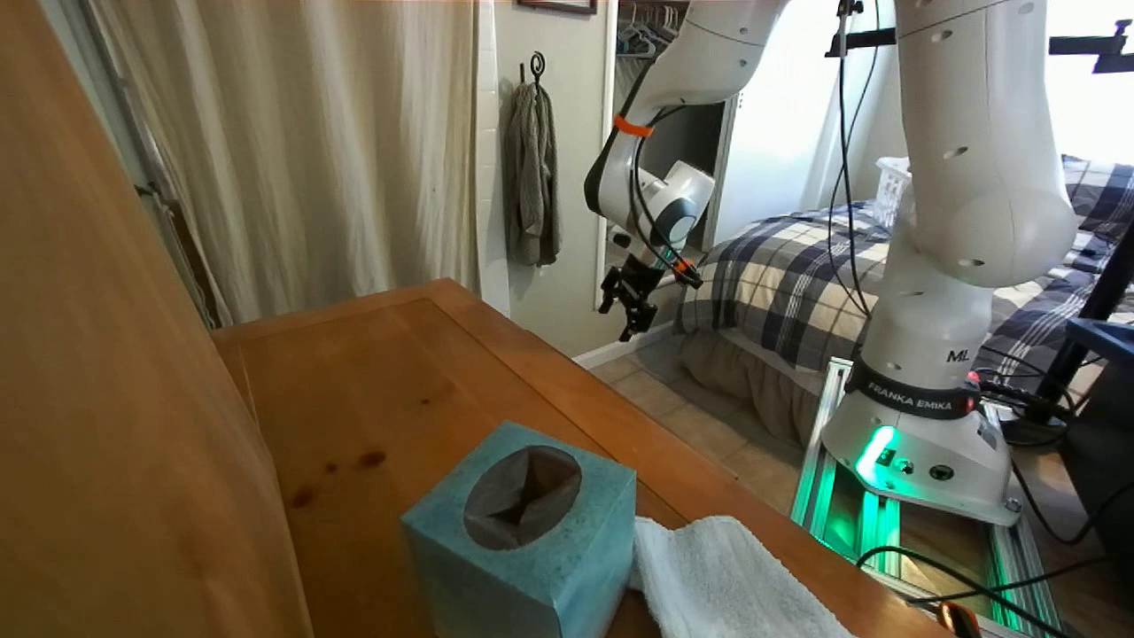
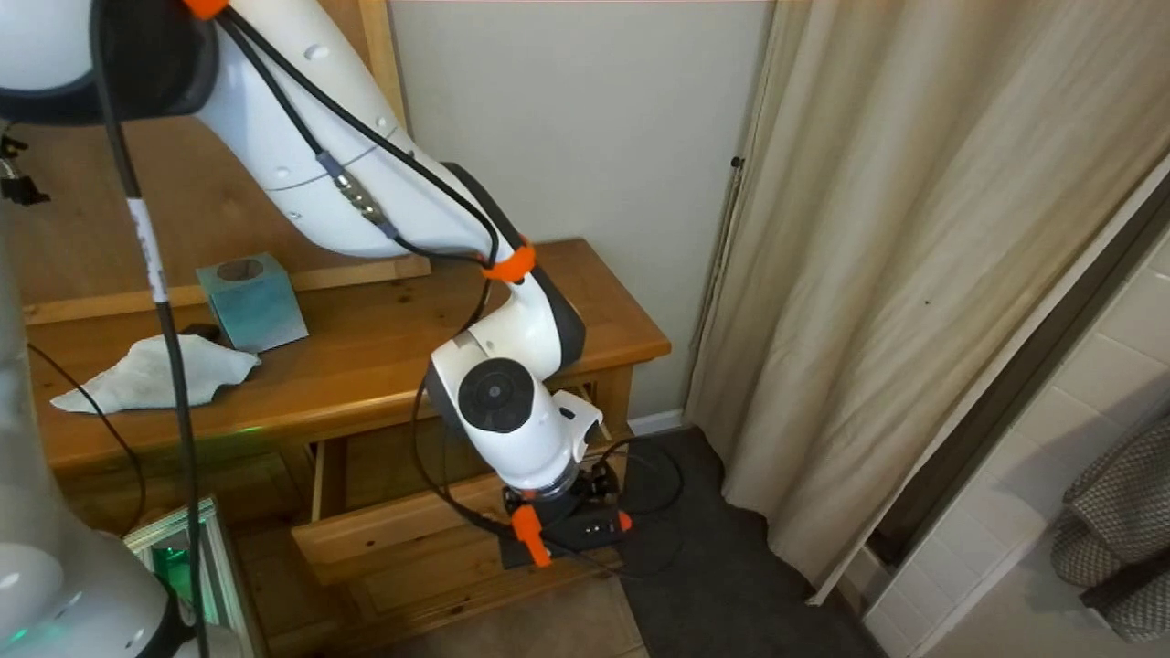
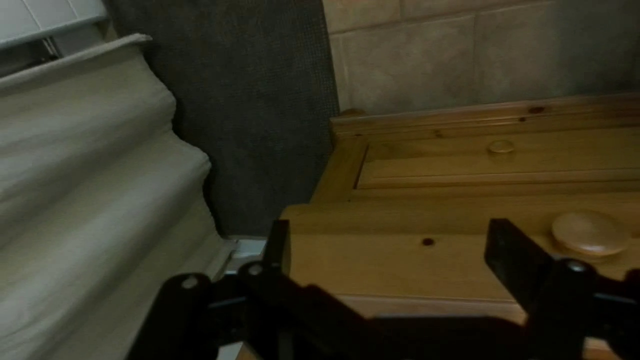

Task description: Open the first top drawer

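The wooden top drawer (image 2: pixel 393 528) stands pulled out, with part of its inside showing in an exterior view. In the wrist view the drawer front (image 3: pixel 365 265) lies behind the fingers. Its round wooden knob (image 3: pixel 592 232) is to the right of the right finger, outside the jaws. My gripper (image 3: pixel 390 230) is open, with nothing between its fingers. In an exterior view the gripper (image 2: pixel 562 535) is at the right part of the drawer front; its fingertips are hidden there. It also shows beyond the desk edge in an exterior view (image 1: pixel 618 317), where the drawer is hidden.
A lower drawer with a knob (image 3: pixel 500 146) shows in the wrist view. A blue tissue box (image 1: pixel 523 540) and a white cloth (image 2: pixel 174 370) lie on the wooden desk top (image 2: pixel 366 352). A curtain (image 2: pixel 877 274) hangs beside the desk. Cables loop around the arm.
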